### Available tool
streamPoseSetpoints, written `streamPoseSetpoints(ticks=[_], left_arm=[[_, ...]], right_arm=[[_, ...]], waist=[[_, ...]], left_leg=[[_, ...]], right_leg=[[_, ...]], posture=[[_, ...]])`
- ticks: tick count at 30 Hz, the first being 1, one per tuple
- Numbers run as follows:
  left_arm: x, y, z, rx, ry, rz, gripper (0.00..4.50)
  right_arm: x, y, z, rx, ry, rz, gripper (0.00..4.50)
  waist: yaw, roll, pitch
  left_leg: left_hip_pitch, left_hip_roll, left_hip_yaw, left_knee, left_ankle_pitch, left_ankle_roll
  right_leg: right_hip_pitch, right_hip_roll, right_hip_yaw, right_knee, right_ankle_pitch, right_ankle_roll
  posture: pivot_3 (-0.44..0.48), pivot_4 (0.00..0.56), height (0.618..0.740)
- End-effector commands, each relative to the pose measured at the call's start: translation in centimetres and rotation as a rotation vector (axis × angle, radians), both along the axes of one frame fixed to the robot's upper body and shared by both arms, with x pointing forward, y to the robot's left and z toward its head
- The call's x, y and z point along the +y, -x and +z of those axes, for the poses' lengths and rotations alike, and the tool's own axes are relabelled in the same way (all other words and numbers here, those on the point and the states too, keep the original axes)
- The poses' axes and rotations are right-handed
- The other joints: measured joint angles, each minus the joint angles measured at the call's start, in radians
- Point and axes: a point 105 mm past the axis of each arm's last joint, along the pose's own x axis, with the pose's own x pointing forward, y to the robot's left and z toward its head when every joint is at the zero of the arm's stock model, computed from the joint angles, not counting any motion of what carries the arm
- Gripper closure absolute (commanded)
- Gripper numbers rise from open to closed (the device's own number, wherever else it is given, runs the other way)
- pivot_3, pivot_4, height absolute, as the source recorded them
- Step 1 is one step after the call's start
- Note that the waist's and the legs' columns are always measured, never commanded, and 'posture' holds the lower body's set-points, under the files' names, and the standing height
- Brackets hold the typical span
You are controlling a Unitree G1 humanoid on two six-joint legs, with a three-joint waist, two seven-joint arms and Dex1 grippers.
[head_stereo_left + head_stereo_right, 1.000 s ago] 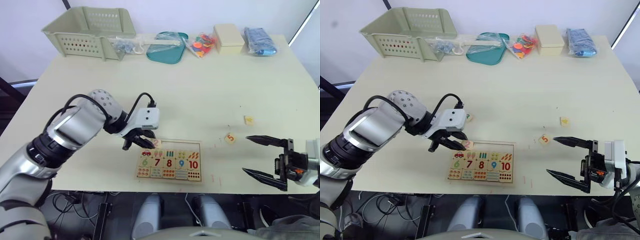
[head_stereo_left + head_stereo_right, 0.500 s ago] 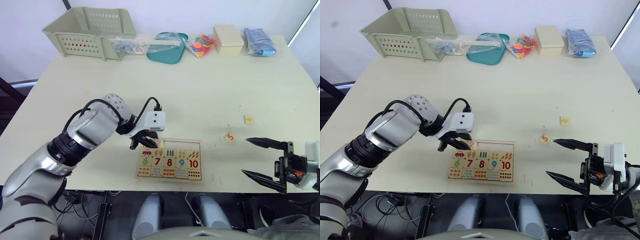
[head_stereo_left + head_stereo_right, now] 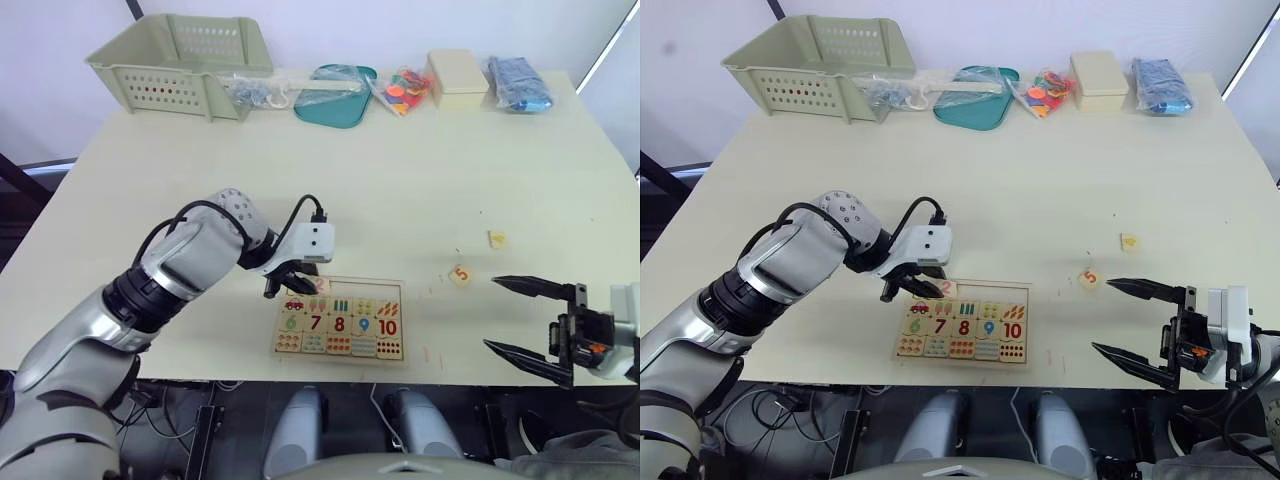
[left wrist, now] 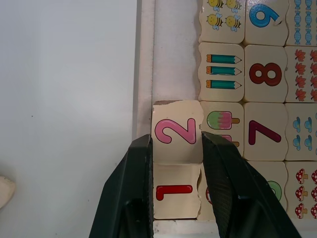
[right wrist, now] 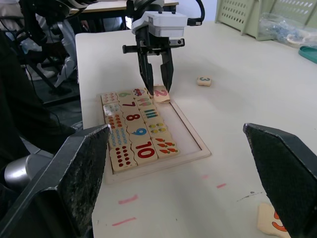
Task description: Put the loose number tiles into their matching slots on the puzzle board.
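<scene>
- The left gripper [image 4: 176, 148] has its fingers astride the "2" tile [image 4: 176, 131], which lies in the puzzle board's [image 3: 340, 320] upper row beside the seated "1" tile [image 4: 173, 191]; whether they grip it or have just let go, I cannot tell.
- The board sits near the tabletop's front edge.
- The "5" tile [image 3: 460, 275] lies loose toward the front right corner, near the right gripper [image 3: 525, 315], whose fingers are spread wide and empty.
- Next, likely: release, lift clear, fetch another tile.

left claw [image 3: 925, 290] over puzzle board [image 3: 962, 352], perhaps touching
</scene>
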Motion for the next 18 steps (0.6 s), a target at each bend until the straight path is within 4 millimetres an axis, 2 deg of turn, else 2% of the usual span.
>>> streamPoseSetpoints(ticks=[1, 18], left_arm=[[-0.14, -0.01, 0.38, -0.023, 0.001, -0.016, 3.56], [0.27, -0.14, 0.21, -0.017, -0.014, -0.031, 3.56]], right_arm=[[0.22, 0.33, 1.03, -0.059, 0.001, 0.006, 0.00], [0.26, 0.64, 0.91, -0.050, -0.001, -0.003, 0.00]], waist=[[0.000, 0.000, 0.000], [0.000, 0.000, 0.000]], left_leg=[[0.000, 0.000, 0.000, 0.000, 0.000, 0.000], [0.000, 0.000, 0.000, 0.000, 0.000, 0.000]], right_leg=[[0.000, 0.000, 0.000, 0.000, 0.000, 0.000], [0.000, 0.000, 0.000, 0.001, 0.000, 0.000]], posture=[[0.000, 0.150, 0.740], [0.000, 0.150, 0.740]])
